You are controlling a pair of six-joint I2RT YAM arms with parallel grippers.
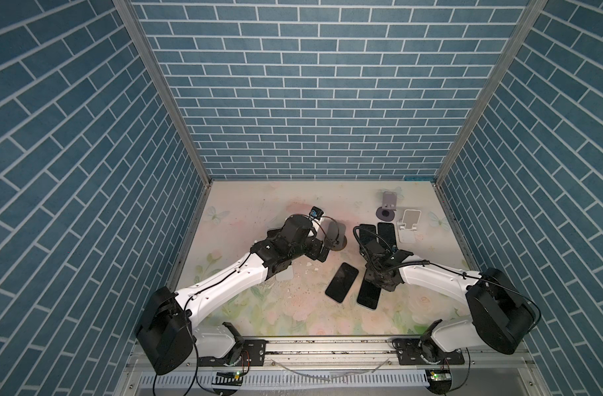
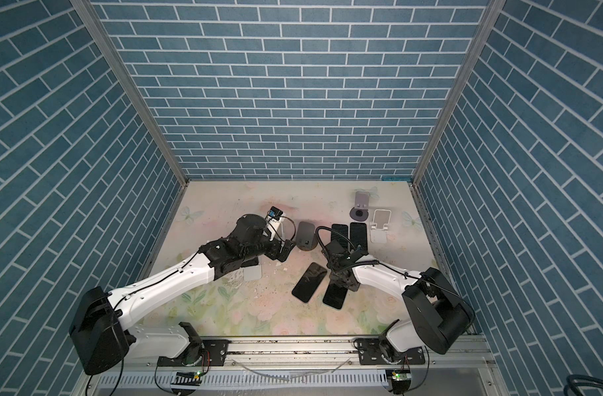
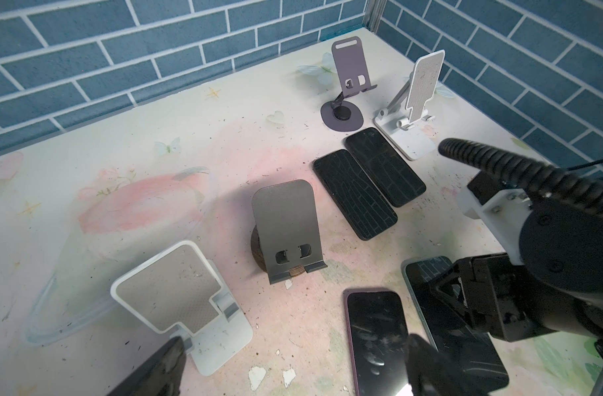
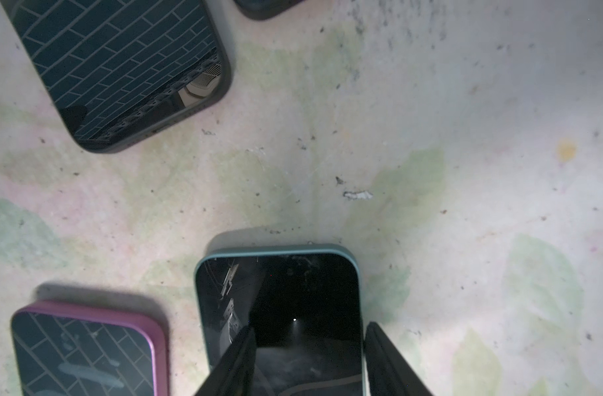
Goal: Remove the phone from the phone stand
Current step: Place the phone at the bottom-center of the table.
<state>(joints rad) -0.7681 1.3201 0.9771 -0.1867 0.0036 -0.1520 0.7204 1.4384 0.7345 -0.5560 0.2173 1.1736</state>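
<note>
Fingers (image 4: pixel 231 363) of the right gripper (image 4: pixel 309 327) are just above the teal-cased phone (image 4: pixel 279 291), not gripping it. The phone lies flat on the table (image 4: pixel 464 137). Taken from the table's centre in a top view, that phone (image 1: pixel 368 295) is at about 5 o'clock, with a purple-cased phone (image 1: pixel 341 283) just beside it at its 9 o'clock and two dark phones (image 1: pixel 386 235) lying flat at its 12. The left gripper (image 3: pixel 295 339) hangs spread wide, holding nothing. By my reading the removal itself is done, since no stand carries a phone, and the set-down looks done too. The next move calls for lifting the fingers straight up so the case isn't dragged. The right wrist view gives the fingers' place, which both top views bury under the wrist. The left wrist view gives four bare faces: dark grey stand (image 3: pixel 286 223), near white stand (image 3: pixel 176 291), purple stand (image 3: pixel 353 72) and far white stand (image 3: pixel 425 82). Both top views hide most of the near white one under the left arm.
</note>
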